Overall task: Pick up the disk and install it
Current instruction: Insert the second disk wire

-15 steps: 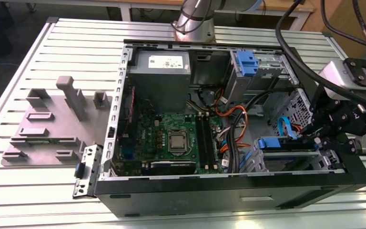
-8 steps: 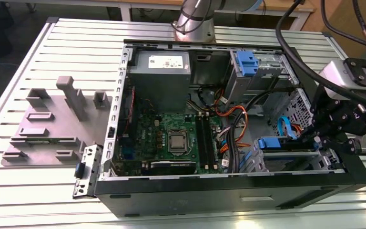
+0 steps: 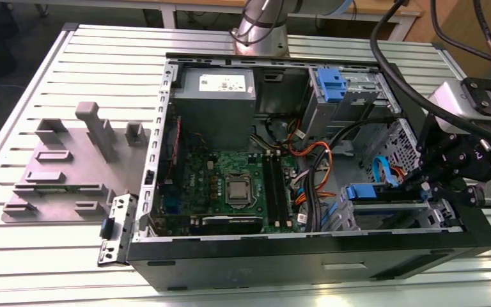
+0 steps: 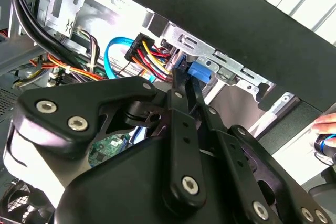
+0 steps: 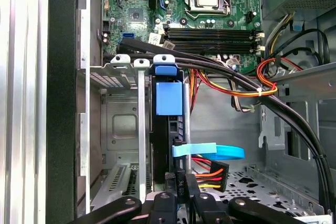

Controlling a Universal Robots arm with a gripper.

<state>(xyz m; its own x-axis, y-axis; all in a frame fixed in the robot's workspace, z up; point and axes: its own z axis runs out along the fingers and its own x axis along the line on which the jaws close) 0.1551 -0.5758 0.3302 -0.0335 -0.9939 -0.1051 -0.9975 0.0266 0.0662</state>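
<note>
Counter (image 3: 100, 57) of pale slats, carrying a grey fixture plate (image 3: 58, 173) at the exterior view's left. Then the open computer case (image 3: 314, 256), motherboard (image 3: 228, 185) laid bare. Further right, in the lower drive bay (image 3: 390, 216), the disk (image 3: 367, 192) stands on edge between the bay's metal walls, blue bracket uppermost. At the far right, the gripper (image 3: 409, 190), jaws drawn nearly together and, judging by both wrist views, pinched on the disk's near edge. Seemingly mid-insertion, not yet clearly home.

To do this step well: hold the disk square to the bay rails, press straight along the slot, allow no tilt. Mind the blue data cable (image 5: 210, 151) and the coloured power wires (image 5: 210, 174) lying just beside the jaws — apt to snag or get trapped behind the drive.
</note>
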